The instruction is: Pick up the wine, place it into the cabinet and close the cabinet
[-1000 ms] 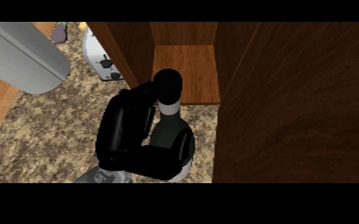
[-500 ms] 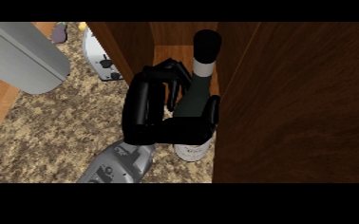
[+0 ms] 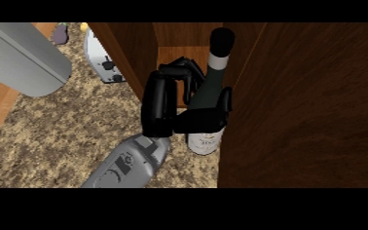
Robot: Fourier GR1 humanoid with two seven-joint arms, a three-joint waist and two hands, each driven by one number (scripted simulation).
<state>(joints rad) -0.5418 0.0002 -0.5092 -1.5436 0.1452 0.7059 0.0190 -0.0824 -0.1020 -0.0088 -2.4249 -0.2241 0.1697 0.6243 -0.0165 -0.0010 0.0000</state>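
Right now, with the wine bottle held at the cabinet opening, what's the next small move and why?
Probably keep pushing the wine bottle forward into the cabinet before letting go. The hand is curled round the bottle; its neck is still in front of the wooden shelf, and its labelled base sits above the granite counter, so releasing now would likely leave it outside. The open cabinet door stands close on the right.

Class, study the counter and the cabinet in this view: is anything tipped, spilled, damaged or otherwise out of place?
Nothing looks spilled or damaged. The wine bottle is roughly upright, neck up, and the hand curled round it is holding it at the open cabinet. The toaster beside the cabinet sits normally on the counter.
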